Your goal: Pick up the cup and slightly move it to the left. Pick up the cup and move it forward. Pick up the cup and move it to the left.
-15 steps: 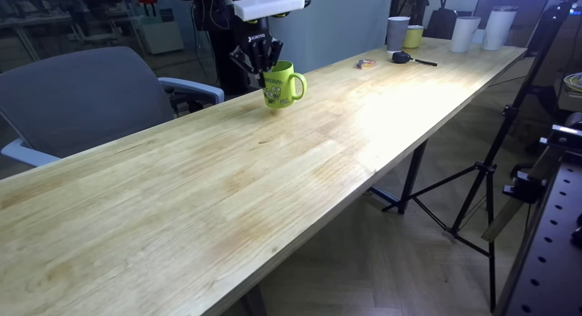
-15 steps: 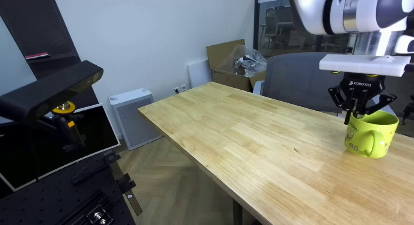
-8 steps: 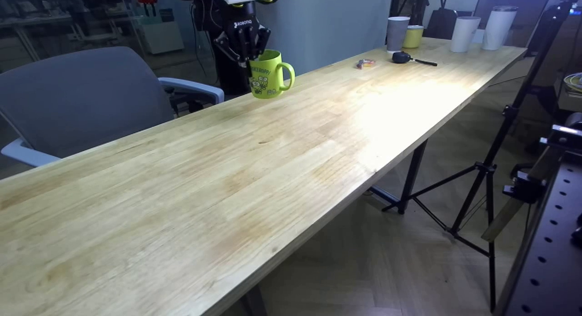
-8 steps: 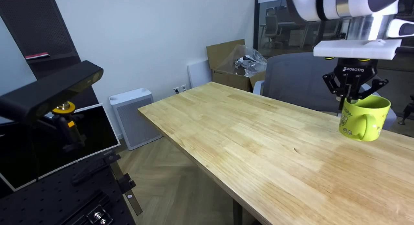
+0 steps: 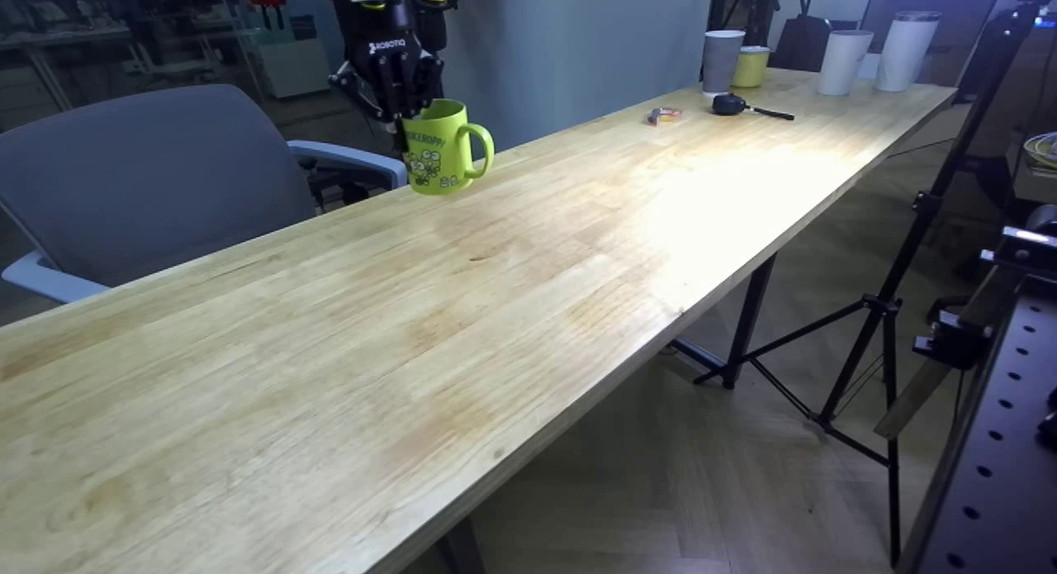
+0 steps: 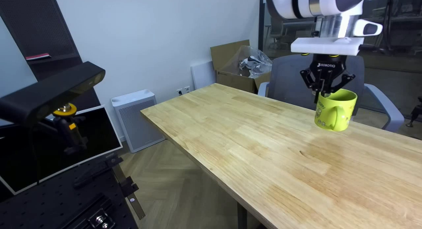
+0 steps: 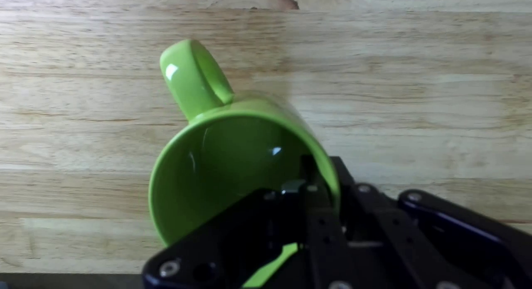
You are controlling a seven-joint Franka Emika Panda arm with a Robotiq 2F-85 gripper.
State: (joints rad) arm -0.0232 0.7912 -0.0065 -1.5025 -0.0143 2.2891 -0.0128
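Observation:
The lime-green cup hangs upright, slightly tilted, above the wooden table near its chair-side edge. It also shows in an exterior view, with a soft shadow on the table below it. My gripper is shut on the cup's rim wall, fingers pointing down. In the wrist view my gripper has one finger inside the cup and one outside, with the rim between them. The handle points away from the fingers. The inner fingertip is partly hidden by the cup in both exterior views.
The wooden table runs below the cup. A grey chair stands at its edge. At the far end are a grey cup, a smaller yellow-green cup, white cups, a black strapped object and a small packet.
My gripper and the held cup have moved left in both exterior views. The cup has risen further above the table since one second ago. The grip on the rim looks the same.

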